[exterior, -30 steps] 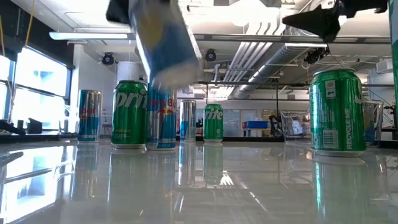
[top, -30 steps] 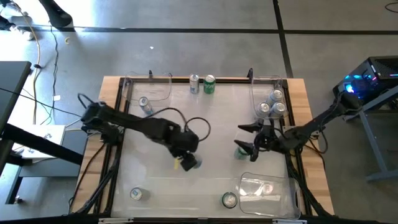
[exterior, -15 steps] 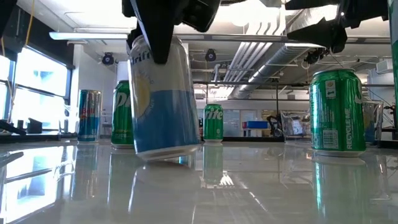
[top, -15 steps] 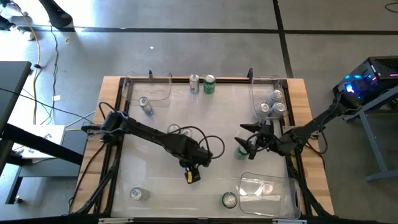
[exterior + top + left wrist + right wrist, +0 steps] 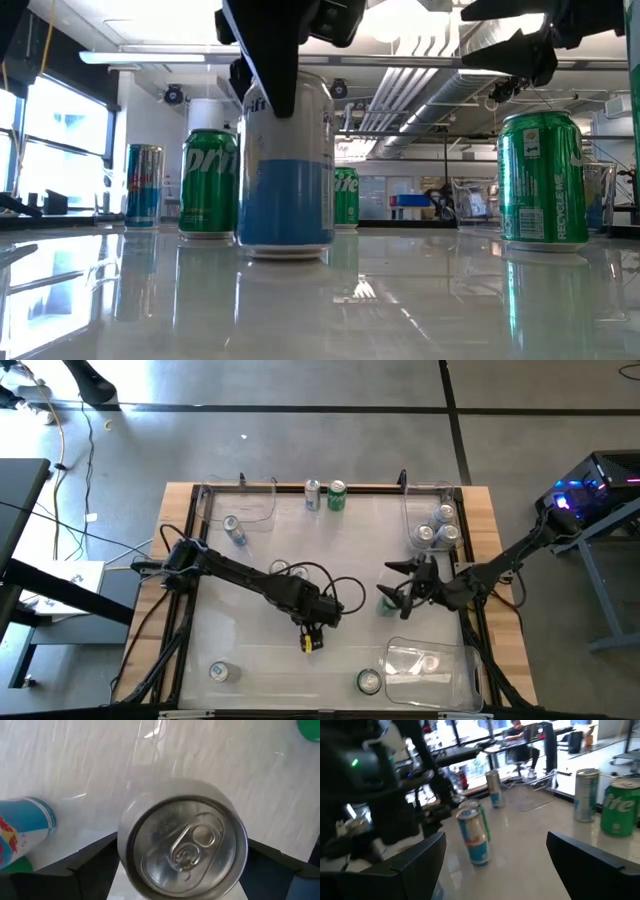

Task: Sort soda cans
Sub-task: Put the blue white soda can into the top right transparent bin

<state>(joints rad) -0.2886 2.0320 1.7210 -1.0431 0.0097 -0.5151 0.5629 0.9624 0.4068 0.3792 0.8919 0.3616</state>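
From above, the left end effector (image 5: 313, 632) sits at mid-table over a silver-and-blue can (image 5: 285, 165), which hides beneath it here. The right end effector (image 5: 398, 590), fingers spread and empty, hovers over a green can (image 5: 386, 603) near the right-hand bin (image 5: 409, 518), which already groups three cans (image 5: 437, 532).

At table height, the silver-and-blue can stands upright and flat on the table (image 5: 320, 300), dark fingers reaching down over its top; it looks set down there to stand free, with open table in front. Other cans stand well apart behind it.

The left wrist view looks straight down on the can's top, a finger on either side (whether they touch its wall I cannot tell)

The right wrist view shows wide, empty fingers and several cans on the table ahead
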